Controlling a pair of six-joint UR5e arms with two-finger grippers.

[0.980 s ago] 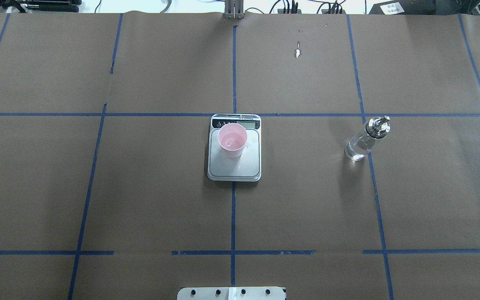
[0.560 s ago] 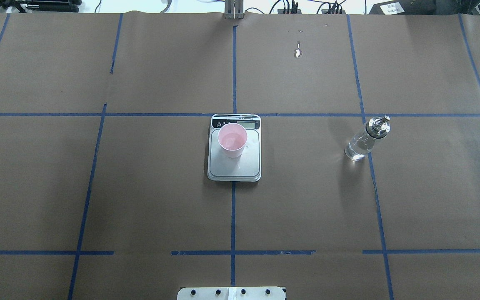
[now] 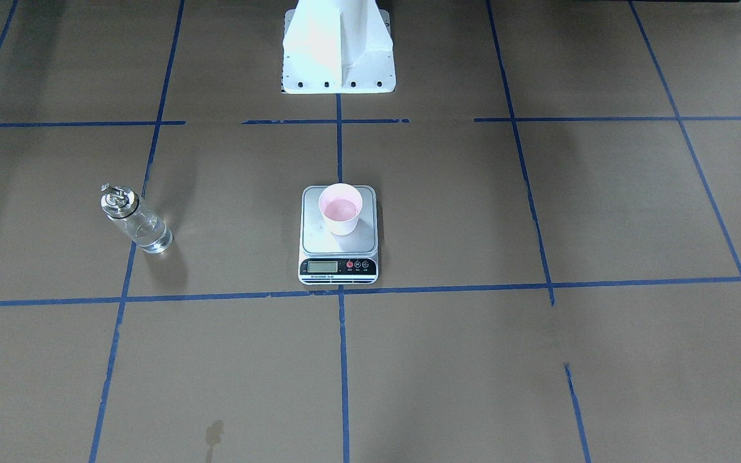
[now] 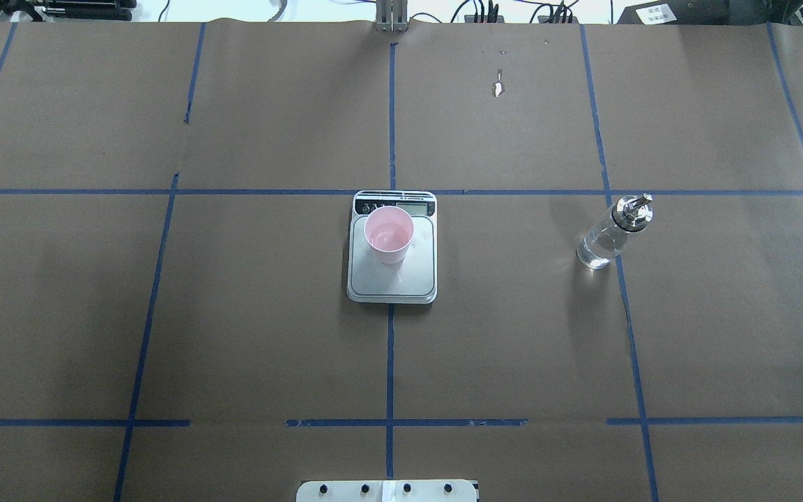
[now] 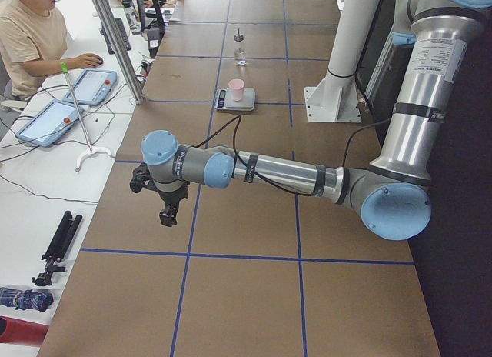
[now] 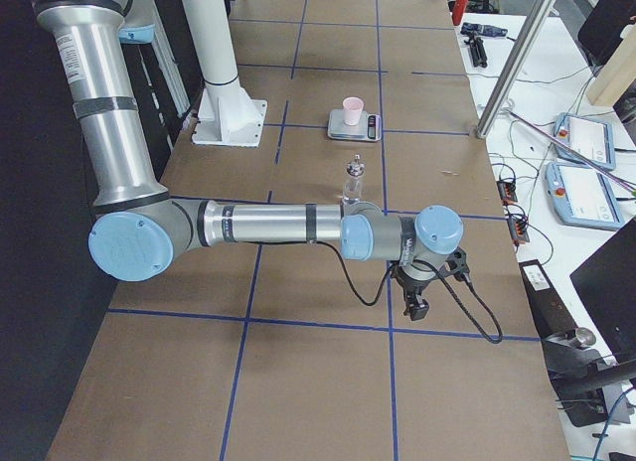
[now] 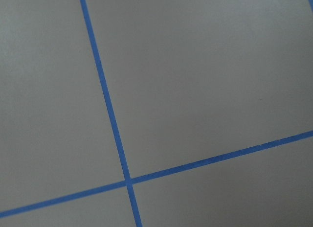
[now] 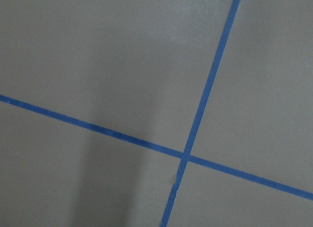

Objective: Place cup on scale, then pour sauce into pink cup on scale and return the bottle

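The table, papered brown and gridded with blue tape, carried the scale at its middle. The bottle stood upright well apart from it, toward the right edge. A white pedestal sat midway along the robot-side edge.

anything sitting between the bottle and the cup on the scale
Nothing visible. The bottle stands upright off to the side, and only bare brown paper lies between it and the cup on the scale.
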